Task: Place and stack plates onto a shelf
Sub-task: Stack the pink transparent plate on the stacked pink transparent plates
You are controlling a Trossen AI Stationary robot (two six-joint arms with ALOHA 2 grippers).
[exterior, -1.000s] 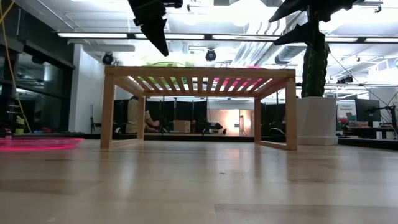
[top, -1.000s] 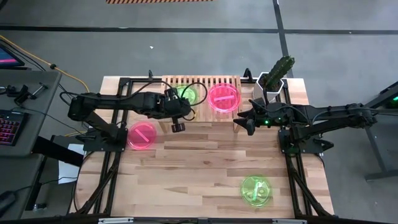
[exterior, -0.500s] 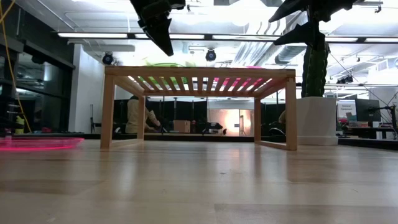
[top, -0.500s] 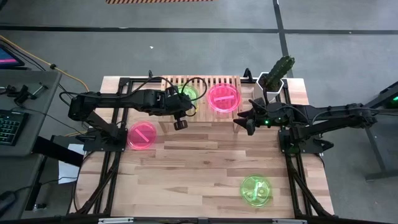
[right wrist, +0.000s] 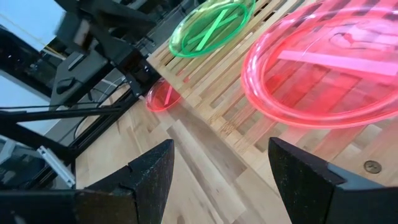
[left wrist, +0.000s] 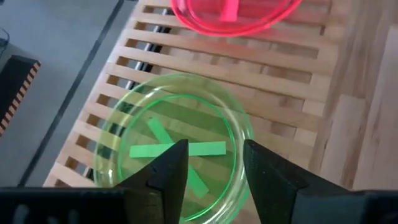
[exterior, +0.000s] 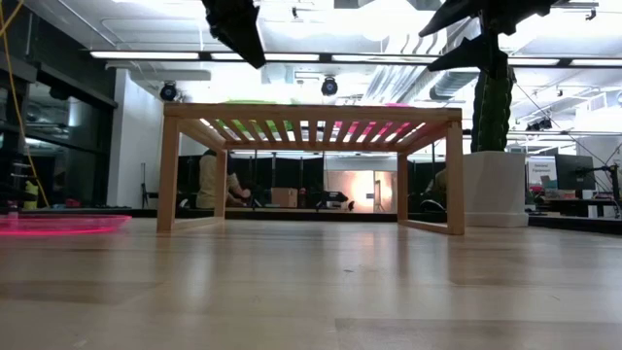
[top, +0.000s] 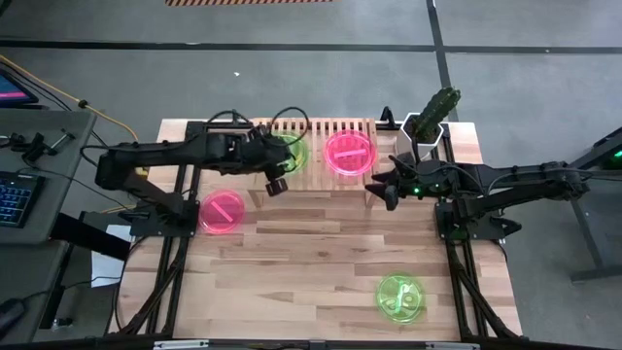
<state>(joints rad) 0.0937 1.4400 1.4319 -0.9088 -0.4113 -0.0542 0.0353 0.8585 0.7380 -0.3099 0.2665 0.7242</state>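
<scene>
The light-wood shelf stands at the table's far edge. On its slats a green plate lies flat on the left, and a pink plate lies flat on the right. My left gripper hovers open over the green plate's near rim, one finger to each side, clear of it. My right gripper stands open beside the shelf's near right corner with nothing between its fingers. Another pink plate rests on the table at the left. Another green plate rests near the front right.
A cactus in a white pot stands just right of the shelf, close to my right arm. A desk with a keyboard lies beyond the table's left edge. A person shows far behind the shelf. Bare planks fill the table's middle.
My left gripper has risen above the shelf's left part. The green plate stays flat on the slats.
</scene>
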